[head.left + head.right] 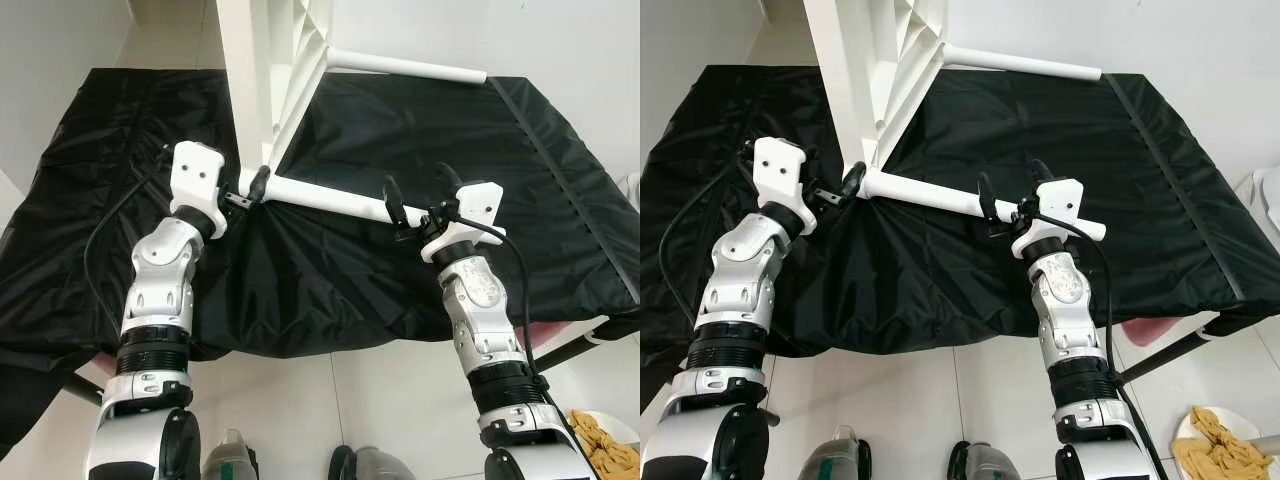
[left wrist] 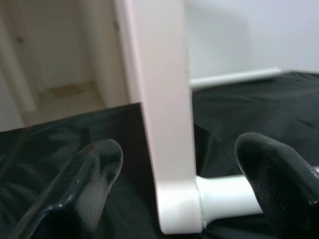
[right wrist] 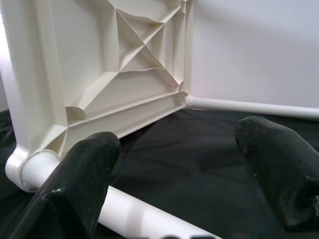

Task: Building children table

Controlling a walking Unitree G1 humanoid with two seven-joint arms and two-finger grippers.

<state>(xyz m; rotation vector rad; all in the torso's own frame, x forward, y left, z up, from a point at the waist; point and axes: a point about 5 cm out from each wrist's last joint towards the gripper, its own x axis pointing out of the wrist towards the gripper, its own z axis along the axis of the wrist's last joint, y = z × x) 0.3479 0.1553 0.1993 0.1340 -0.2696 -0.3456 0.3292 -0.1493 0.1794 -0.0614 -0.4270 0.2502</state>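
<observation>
**White leg spans the two grippers, tabletop standing on edge**

Black fingers of the right gripper (image 1: 420, 203) stand spread apart above the near table leg (image 1: 325, 198), not clamped on it. That white tube runs across the black cloth (image 1: 330, 280), its long axis lying almost straight from the right gripper toward the left gripper (image 1: 252, 193). The left gripper sits at the other end, fingers also parted, straddling the corner socket (image 2: 179, 211) where the leg enters the ribbed white tabletop (image 3: 119, 74). The tabletop stands on edge; a second leg (image 1: 405, 66) juts from its far corner. Both silver forearms rise steeply from below, wrists bent forward. Seating this leg looks like the step in hand.
</observation>
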